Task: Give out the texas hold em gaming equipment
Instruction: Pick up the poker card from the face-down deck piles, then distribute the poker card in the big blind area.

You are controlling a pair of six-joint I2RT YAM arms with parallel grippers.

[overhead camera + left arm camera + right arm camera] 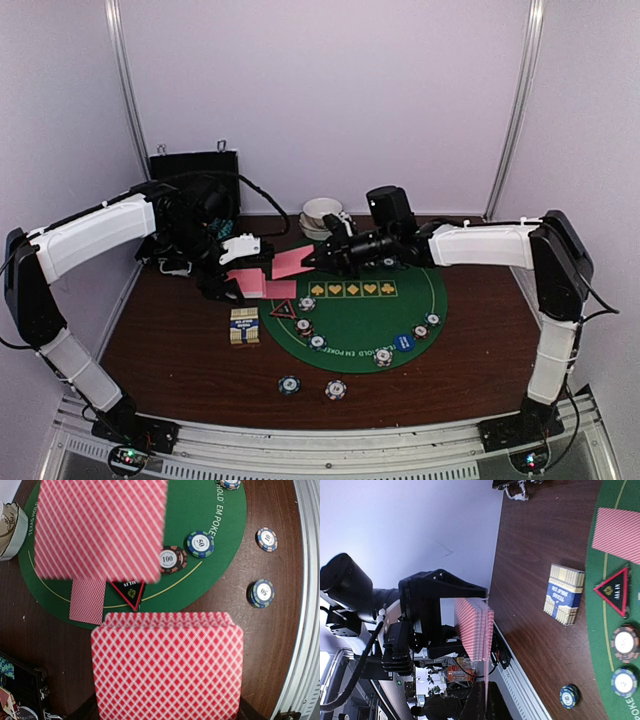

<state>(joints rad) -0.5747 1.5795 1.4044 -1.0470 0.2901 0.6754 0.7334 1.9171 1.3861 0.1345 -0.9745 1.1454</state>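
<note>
My left gripper (pixel 240 284) is shut on a deck of pink-backed cards (pixel 167 665), holding it above the table's left side. My right gripper (pixel 312 260) is shut on the edge of a single card (pixel 290 264) that sits just off the deck's top. That card fills the upper left of the left wrist view (pixel 100 527) and shows edge-on in the right wrist view (pixel 485 690). One card (pixel 87 600) lies face down on the green mat (pixel 400 315) beside the red-rimmed triangle marker (pixel 128 591). Several chips (pixel 172 559) lie on the mat.
A blue-and-cream card box (pixel 244 326) lies left of the mat. Two chips (pixel 289 385) (pixel 335 389) sit on the wood in front of the mat. White bowls (pixel 325 215) stand behind it, and a black case (pixel 195 170) stands at the back left.
</note>
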